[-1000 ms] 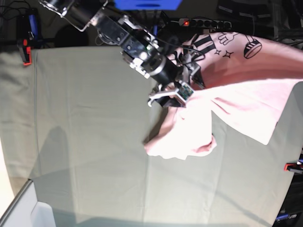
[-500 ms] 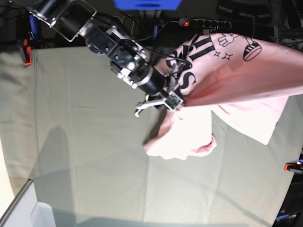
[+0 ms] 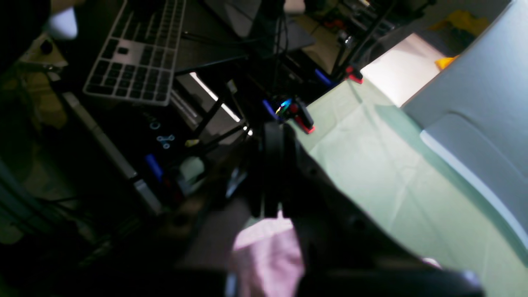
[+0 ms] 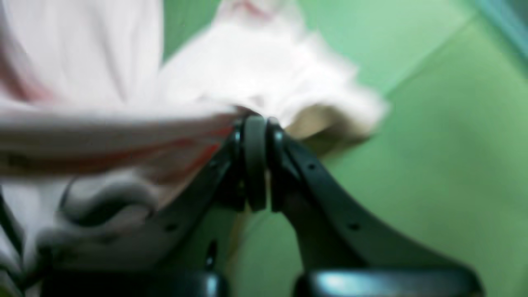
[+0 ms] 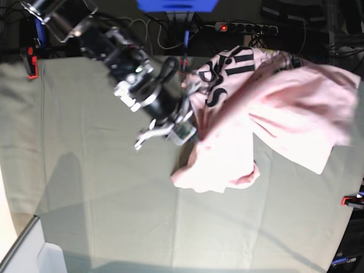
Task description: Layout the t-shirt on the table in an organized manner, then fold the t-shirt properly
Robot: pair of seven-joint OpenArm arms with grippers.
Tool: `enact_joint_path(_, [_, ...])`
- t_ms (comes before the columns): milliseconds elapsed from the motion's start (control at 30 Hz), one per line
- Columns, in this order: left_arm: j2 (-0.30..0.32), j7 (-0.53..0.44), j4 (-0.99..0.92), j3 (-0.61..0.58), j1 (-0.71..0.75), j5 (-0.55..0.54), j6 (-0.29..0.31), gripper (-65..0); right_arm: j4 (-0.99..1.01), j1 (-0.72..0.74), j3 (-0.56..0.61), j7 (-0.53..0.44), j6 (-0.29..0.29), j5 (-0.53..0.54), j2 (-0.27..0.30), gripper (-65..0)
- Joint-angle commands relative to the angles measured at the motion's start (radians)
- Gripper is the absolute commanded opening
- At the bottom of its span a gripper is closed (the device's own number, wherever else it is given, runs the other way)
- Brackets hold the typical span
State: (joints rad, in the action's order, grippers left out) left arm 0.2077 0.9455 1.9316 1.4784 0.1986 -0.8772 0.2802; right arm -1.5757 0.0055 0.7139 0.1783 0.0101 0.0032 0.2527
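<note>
Shirt (image 5: 267, 114) bunched, pale pink, lying at the table's (image 5: 102, 199) 2 o'clock quarter. Black block letters show on the upper fold toward 12; a plain lobe droops toward 6, near centre. Much blurred folds.

Right gripper (image 5: 181, 128) at the shirt's 9 o'clock edge, jaws pressed together on a fabric fold (image 4: 255, 123).

Left gripper (image 3: 274, 165) dark; pink cloth just below it, grip state unclear.
</note>
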Motion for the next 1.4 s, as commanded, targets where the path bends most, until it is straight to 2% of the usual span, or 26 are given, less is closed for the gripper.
enact_joint_path(0, [0.023,-0.023,0.016,0.005,-0.015,-0.017,-0.002,-64.8,-0.056,0.014,-0.024,-0.038,-0.006,-0.002,0.004,-65.0])
enact_joint_path(100, [0.023,-0.023,0.018,-0.018,-0.057,-0.009,-0.003,-64.8,-0.133,0.011,-0.061,0.005,-0.006,0.001,0.047,-65.0])
enact_joint_path(200, [0.017,-0.023,0.009,-0.112,-0.109,0.092,-0.002,-64.8,-0.150,0.001,-0.069,0.033,-0.006,0.002,0.079,-65.0])
enact_joint_path(300, [-0.007,-0.024,-0.045,-0.230,-0.144,0.188,0.007,-64.5,-0.151,-0.022,-0.079,0.033,-0.006,0.002,0.084,-65.0])
enact_joint_path(467, [-0.020,-0.023,-0.206,-0.413,-0.204,0.257,-0.002,-62.9,-0.145,-0.058,-0.081,0.034,-0.006,0.002,0.078,-65.0])
enact_joint_path(533, [-0.011,-0.035,-0.275,-0.480,-0.219,0.304,-0.002,-57.7,-0.145,-0.072,-0.081,0.034,-0.006,0.002,0.078,-65.0])
enact_joint_path(667, [-0.021,-0.036,-0.452,-0.540,-0.304,0.425,-0.002,-39.4,-0.145,-0.094,-0.081,0.042,-0.006,0.001,0.083,-65.0])
enact_joint_path(733, [-0.023,-0.039,-0.547,-0.542,-0.337,0.459,0.000,-35.4,-0.144,-0.101,-0.081,0.042,-0.006,0.001,0.084,-65.0])
enact_joint_path(800, [-0.023,-0.076,-0.636,-0.543,-0.368,0.481,0.000,-35.3,-0.134,-0.104,-0.081,0.043,-0.006,-0.001,0.084,-65.0])
enact_joint_path(933, [-0.023,-0.210,-0.771,-0.548,-0.379,0.537,-0.002,-35.3,-0.114,-0.104,-0.083,0.043,-0.006,-0.001,0.084,-65.0])
enact_joint_path(1100, [-0.020,-0.354,-0.892,-0.661,-0.373,0.580,-0.002,-35.3,-0.102,-0.104,-0.083,0.043,-0.006,-0.001,0.081,-65.0])
enact_joint_path(1233, [-0.020,-0.403,-0.932,-0.707,-0.371,0.586,-0.002,-35.3,-0.101,-0.104,-0.083,0.043,-0.006,-0.001,0.079,-65.0])
enact_joint_path(1367, [-0.020,-0.408,-0.947,-0.707,-0.374,0.586,-0.003,-35.3,-0.101,-0.104,-0.083,0.043,-0.006,-0.001,0.081,-65.0])
